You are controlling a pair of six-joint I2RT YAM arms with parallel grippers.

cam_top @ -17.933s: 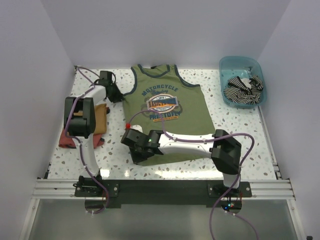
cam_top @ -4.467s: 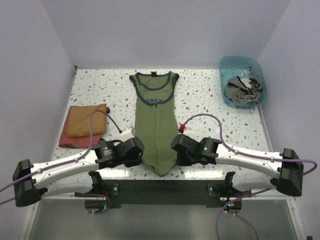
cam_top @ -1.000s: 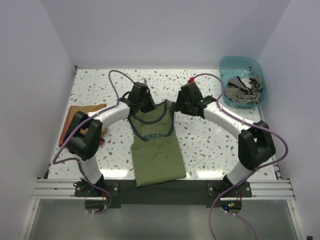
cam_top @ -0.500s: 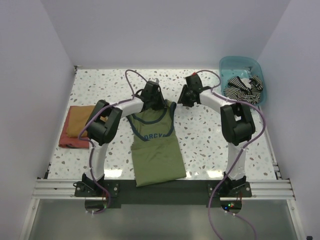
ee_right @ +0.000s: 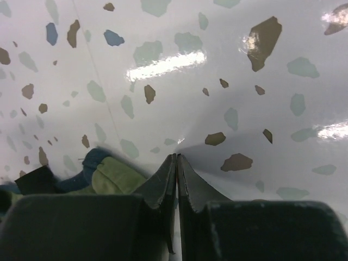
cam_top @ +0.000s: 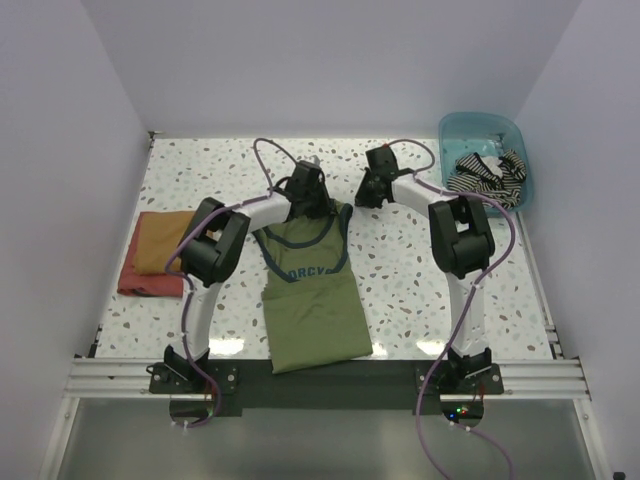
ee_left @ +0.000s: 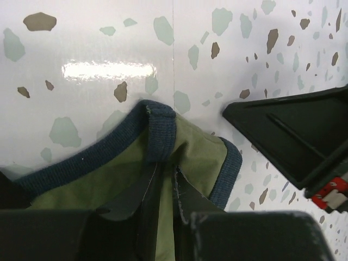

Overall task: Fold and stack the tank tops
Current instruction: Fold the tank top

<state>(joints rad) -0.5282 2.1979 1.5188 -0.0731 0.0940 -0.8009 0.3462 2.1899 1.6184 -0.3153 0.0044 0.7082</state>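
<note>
As the left hand (ee_left: 164, 173) pinches it, the tank top (cam_top: 315, 315) stretches nearward.

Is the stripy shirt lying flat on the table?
No, the stripy shirt sits bunched up inside the blue tub at the far right.

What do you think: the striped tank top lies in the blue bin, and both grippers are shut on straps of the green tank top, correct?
Not fully. Only the left gripper is shut on a strap of the green tank top. The right gripper is shut on nothing: the right wrist view shows the fabric beside its closed fingers. The striped tank top lies in the blue bin.
</note>
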